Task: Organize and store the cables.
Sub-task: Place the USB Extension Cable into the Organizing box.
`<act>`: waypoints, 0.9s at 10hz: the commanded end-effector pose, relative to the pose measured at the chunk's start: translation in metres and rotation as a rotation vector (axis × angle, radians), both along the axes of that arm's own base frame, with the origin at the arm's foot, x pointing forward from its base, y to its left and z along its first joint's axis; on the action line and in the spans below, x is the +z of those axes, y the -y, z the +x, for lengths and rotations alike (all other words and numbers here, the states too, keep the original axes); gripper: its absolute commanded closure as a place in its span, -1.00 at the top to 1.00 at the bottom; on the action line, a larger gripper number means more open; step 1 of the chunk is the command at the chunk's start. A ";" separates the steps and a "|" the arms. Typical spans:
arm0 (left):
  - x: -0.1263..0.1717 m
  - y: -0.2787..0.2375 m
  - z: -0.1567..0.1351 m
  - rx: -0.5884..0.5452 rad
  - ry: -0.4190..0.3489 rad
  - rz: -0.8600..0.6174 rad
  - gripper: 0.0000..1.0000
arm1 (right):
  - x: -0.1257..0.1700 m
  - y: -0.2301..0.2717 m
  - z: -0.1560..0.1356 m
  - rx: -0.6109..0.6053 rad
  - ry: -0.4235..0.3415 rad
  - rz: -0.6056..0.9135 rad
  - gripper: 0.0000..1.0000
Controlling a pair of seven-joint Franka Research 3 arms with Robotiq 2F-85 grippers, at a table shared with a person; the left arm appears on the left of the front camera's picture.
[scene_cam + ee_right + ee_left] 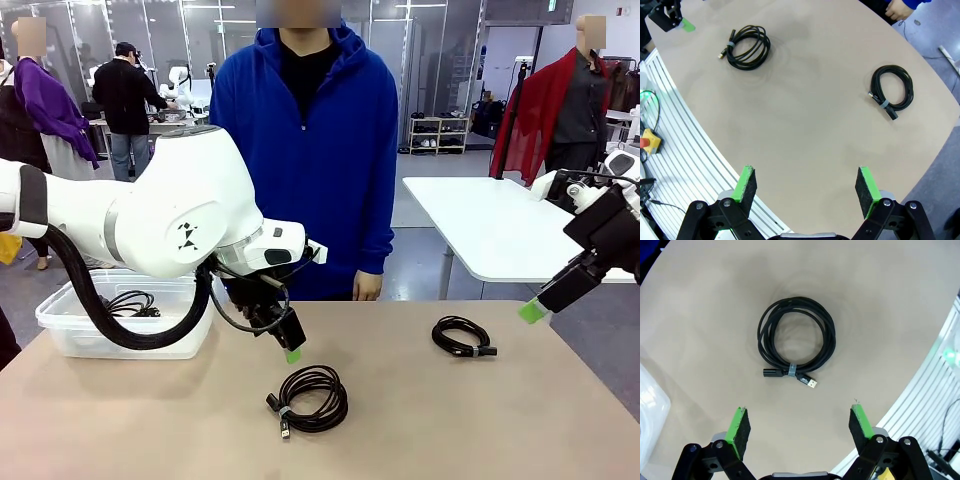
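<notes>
- Two black cables lie loose on the tan desk (450,440) and a third sits in a bin; both arms hang over the desk with nothing held.
- The near coil (308,398) rests at the desk's middle, close to the robot's edge; it is thin black cord wound in several round loops and cinched at one spot by a grey band; a black connector and a silver-tipped plug stick out from opposite sides of the band.
- The far coil (462,336) lies to the right, nearer the person's side and well apart from the near coil; it is smaller and more oval, black, bound by a grey band, with its short black ends jutting past the band.
- The left pincer (290,345) hovers above the near coil, toward the robot's side; its green-padded fingers (740,425) are spread wide and empty; in the left wrist view the coil lies ahead of them, centred between the two pads and touching neither.
- The right pincer (535,310) hangs at the desk's right edge, tilted down, well apart from the far coil; its jaws are released, with bare desk between the pads.
- A clear plastic bin (60,325) stands at the desk's left far corner, partly behind the left arm's hose; a loose black cord (130,303) lies inside it.
- A person (305,150) in a blue hooded top stands at the far side, one hand (367,287) hanging by the desk's edge, touching no cable.
</notes>
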State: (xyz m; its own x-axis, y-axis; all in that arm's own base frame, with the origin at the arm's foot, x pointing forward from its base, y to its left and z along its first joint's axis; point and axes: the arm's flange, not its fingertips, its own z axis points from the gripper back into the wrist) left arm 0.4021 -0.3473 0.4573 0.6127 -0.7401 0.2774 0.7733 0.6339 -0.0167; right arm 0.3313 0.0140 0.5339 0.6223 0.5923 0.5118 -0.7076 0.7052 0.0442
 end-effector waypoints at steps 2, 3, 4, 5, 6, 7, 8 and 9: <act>-0.012 0.015 0.003 0.156 -0.042 -0.030 1.00 | -0.001 0.001 0.000 -0.006 -0.004 -0.016 1.00; -0.020 0.018 0.000 0.244 -0.061 -0.057 1.00 | -0.001 0.001 0.000 -0.006 -0.004 -0.016 1.00; -0.028 0.020 -0.005 0.359 -0.089 -0.050 1.00 | -0.001 0.001 0.000 -0.006 -0.004 -0.016 1.00; -0.033 0.026 -0.010 0.487 -0.088 -0.019 1.00 | -0.001 0.001 0.000 -0.006 -0.004 -0.016 1.00; -0.037 0.028 -0.016 0.541 -0.099 -0.024 1.00 | -0.001 0.001 0.000 -0.006 -0.004 -0.016 1.00; -0.043 0.029 -0.022 0.613 -0.118 -0.008 1.00 | -0.001 0.001 0.000 -0.006 -0.004 -0.016 1.00; -0.051 0.028 -0.025 0.683 -0.123 0.016 1.00 | -0.001 0.001 0.000 -0.006 -0.004 -0.016 1.00; -0.058 0.027 -0.026 0.751 -0.121 0.014 1.00 | -0.001 0.001 0.000 -0.006 -0.004 -0.016 1.00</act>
State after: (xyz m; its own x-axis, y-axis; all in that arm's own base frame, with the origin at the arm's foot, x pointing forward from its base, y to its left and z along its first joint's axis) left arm 0.3767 -0.3689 0.4055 0.9707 -0.1744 0.1652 0.1911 0.9773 -0.0912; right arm 0.3313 0.0140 0.5339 0.6223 0.5923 0.5118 -0.7076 0.7052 0.0442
